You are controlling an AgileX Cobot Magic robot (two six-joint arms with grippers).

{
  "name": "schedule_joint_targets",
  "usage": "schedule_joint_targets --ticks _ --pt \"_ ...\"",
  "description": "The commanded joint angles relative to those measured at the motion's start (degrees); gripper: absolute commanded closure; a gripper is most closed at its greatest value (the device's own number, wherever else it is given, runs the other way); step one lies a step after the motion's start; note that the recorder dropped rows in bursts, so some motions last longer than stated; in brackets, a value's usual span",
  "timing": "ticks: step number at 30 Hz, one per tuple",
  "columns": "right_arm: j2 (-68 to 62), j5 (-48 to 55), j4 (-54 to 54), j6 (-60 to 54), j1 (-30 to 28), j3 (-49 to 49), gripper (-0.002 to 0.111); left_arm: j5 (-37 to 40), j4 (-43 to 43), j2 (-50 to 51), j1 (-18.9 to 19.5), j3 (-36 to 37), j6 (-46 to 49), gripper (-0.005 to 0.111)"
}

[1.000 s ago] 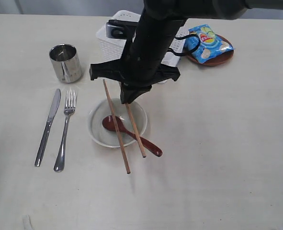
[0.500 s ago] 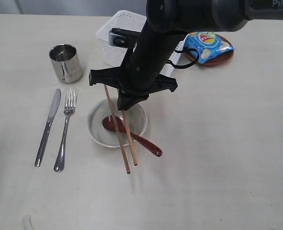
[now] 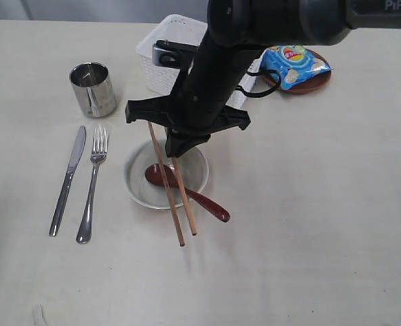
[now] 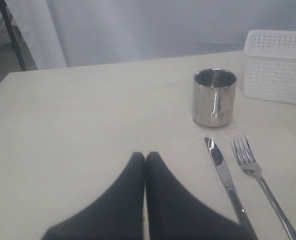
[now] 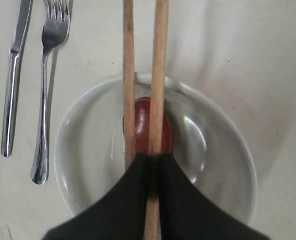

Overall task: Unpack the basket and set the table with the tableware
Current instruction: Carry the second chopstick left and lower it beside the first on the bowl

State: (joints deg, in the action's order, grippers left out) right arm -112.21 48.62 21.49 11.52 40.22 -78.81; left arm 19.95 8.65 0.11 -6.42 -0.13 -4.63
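Note:
My right gripper hangs over the pale bowl, shut on one brown chopstick. The other chopstick lies across the bowl right beside it, nearly parallel. In the bowl rests the dark red spoon, its handle over the rim. Left of the bowl on the table are the fork, the knife and the steel cup. My left gripper is shut and empty, high over bare table.
The white basket stands behind the arm at the back. To its right a blue chip bag lies on the round brown plate. The black right arm hides part of the basket.
The held chopstick has swung left and a little forward, ending close beside the one lying on the bowl. In the last half second almost nothing moved.

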Motion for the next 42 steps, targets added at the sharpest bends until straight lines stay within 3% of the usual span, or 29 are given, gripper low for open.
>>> schedule_joint_targets --ticks 1,37,39,42 --pt "-0.7 -0.2 -0.2 -0.9 0.0 0.2 0.109 0.0 -0.1 -0.1 -0.4 0.1 -0.1 0.107" --pt "-1.7 0.0 4.9 -6.4 0.0 0.2 0.108 0.0 -0.1 -0.1 -0.4 0.1 -0.1 0.107" --pt "-1.7 0.0 4.9 -6.4 0.0 0.2 0.102 0.0 -0.1 -0.1 -0.4 0.1 -0.1 0.107" --pt "-1.7 0.1 4.9 -6.4 0.0 0.2 0.084 0.0 -0.1 -0.1 -0.4 0.1 -0.1 0.107"
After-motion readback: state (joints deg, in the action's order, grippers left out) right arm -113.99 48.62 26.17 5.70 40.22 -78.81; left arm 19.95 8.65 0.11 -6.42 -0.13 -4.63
